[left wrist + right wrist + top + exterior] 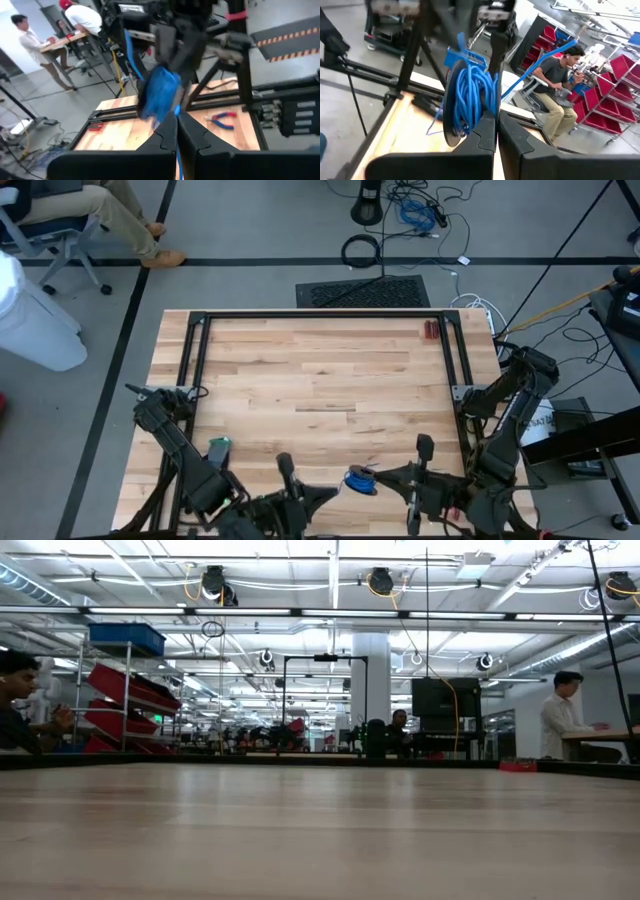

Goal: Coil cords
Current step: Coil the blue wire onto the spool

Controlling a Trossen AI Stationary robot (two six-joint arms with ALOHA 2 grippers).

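The cords are one thin blue wire wound into a small round bundle (360,478), held in the air above the table's near edge between my two grippers. My left gripper (338,492) comes from the left and is shut on the blue strand just left of the bundle (160,97). My right gripper (388,477) comes from the right and is shut on the rim of the coil's dark spool. A loose blue tail (540,62) runs away from the coil. The low view shows neither the grippers nor the wire. My left gripper (176,120) has its shut fingertips on the wire strand, short of the bundle, coming about level from the table's left. A blue strand (178,150) runs back between the two fingers. The bundle is clear of the table. My right gripper (495,122) pinches the rim of the dark spool (479,112) at its fingertips, coming level from the table's right. The coil stands upright on edge above the fingers, clear of the table, with the tail trailing off sideways.
A black frame (320,315) runs around the wooden tabletop (320,380). Red-handled pliers (222,119) lie near the right side. A small red item (431,330) sits at the far right. People sit and stand beyond the table.
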